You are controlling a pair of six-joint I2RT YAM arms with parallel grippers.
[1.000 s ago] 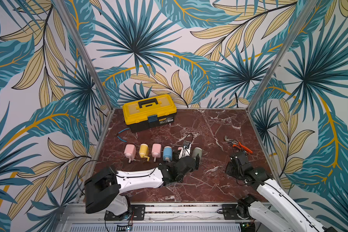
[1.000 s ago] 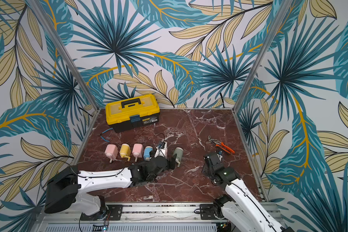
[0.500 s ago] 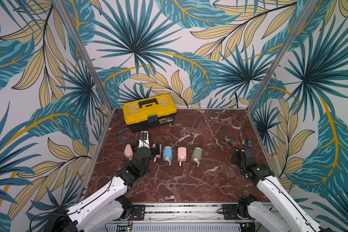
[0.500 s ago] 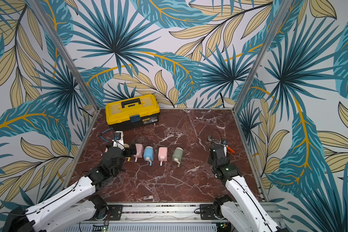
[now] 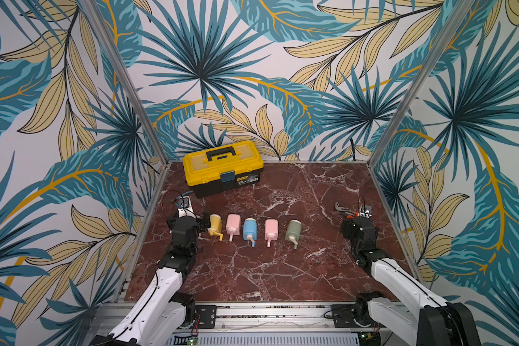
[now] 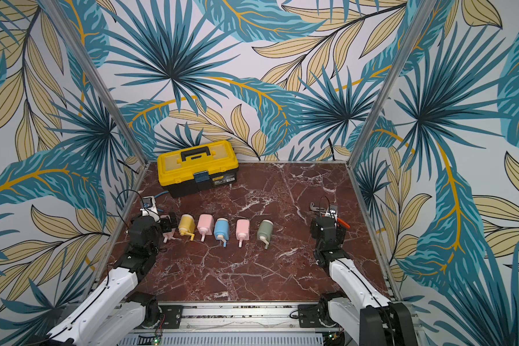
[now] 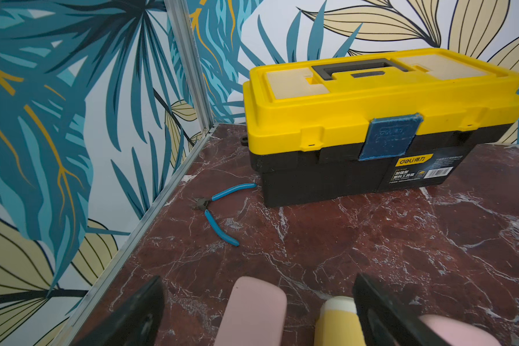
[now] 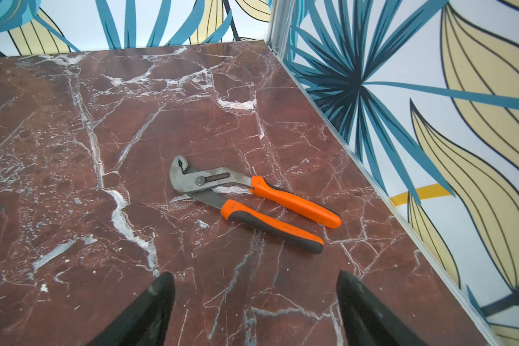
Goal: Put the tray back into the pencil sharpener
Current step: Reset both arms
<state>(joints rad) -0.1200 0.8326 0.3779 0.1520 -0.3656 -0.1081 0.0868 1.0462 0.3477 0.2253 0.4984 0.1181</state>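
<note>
Red-marble worktop (image 5: 282, 269), holding a row of six crank pencil sharpeners lying on their sides near the front: end pink sharpener (image 7: 253, 311) nearest the left arm, then yellow sharpener (image 5: 215, 224), second pink sharpener (image 5: 233, 223), blue sharpener (image 5: 250, 229), third pink sharpener (image 5: 271, 230) and green sharpener (image 5: 293, 231). The tray cannot be told apart from any body. Left claw (image 7: 259, 281): spread wide, held well above the end pink sharpener, gripping nothing. Right claw (image 8: 255, 277): spread wide, empty, above bare worktop, just short of the orange-handled pliers (image 8: 246, 197) by the right wall. Yellow toolbox (image 5: 222, 167): closed, at the back left. Blue-handled cutters (image 7: 219, 209): open, beside the toolbox.
</note>
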